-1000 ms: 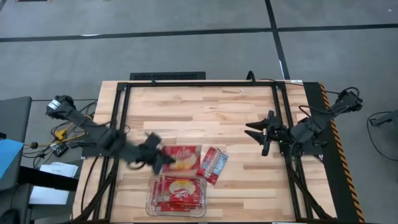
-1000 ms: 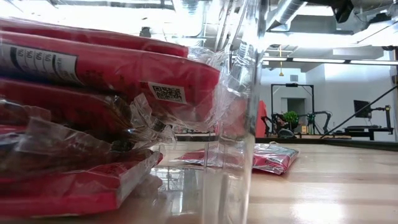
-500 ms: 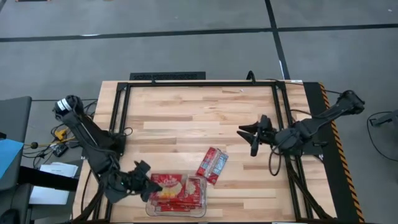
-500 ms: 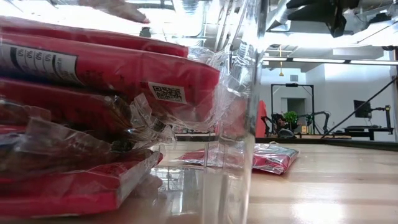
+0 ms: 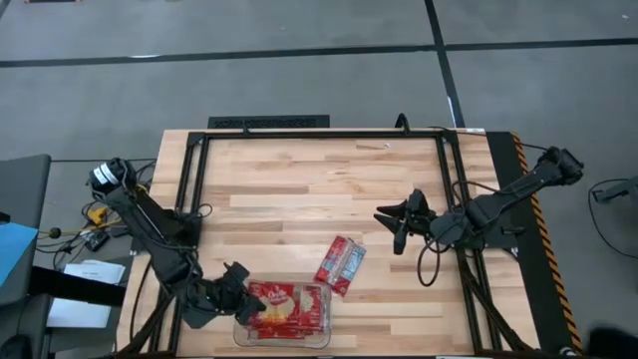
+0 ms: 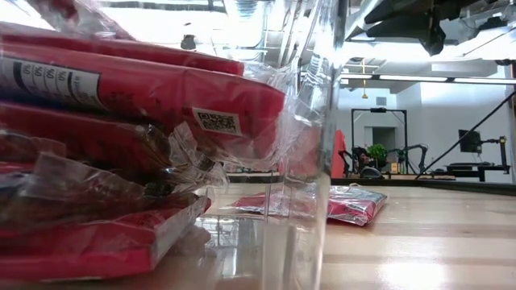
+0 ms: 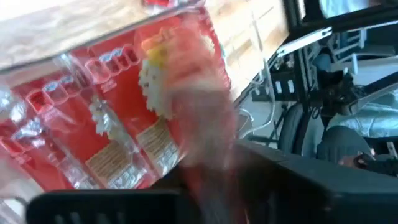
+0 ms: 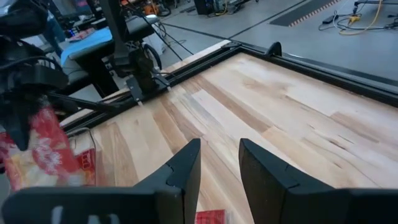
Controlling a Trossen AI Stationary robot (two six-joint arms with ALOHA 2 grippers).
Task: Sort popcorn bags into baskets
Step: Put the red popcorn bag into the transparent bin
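Item 1, left hand (image 5: 239,291): at the left edge of the clear tub (image 5: 239,334), over the near left of the tabletop (image 5: 299,189). A red popcorn bag (image 5: 271,299) lies under it on top of the stack in the tub. Whether the fingers grip the bag or have let go cannot be told; its wrist view is blurred.

Item 2, tub contents: several red bags stacked flat, the pile seen through the wall in the low view (image 6: 121,89).

Item 3, loose bags (image 5: 341,263): red packets with a pale blue-grey panel, flat on the tabletop just right of the tub, apart from it. How many overlap there cannot be told.

Item 4, right hand (image 5: 397,227): above the tabletop near the loose bags, to their right; fingers (image 8: 180,171) parted by a narrow gap, nothing between them.

Step judged in hand: depositing a bag in the tub. Next move calls for the left hand to clear the tub, and for the right hand to descend on the loose bags.
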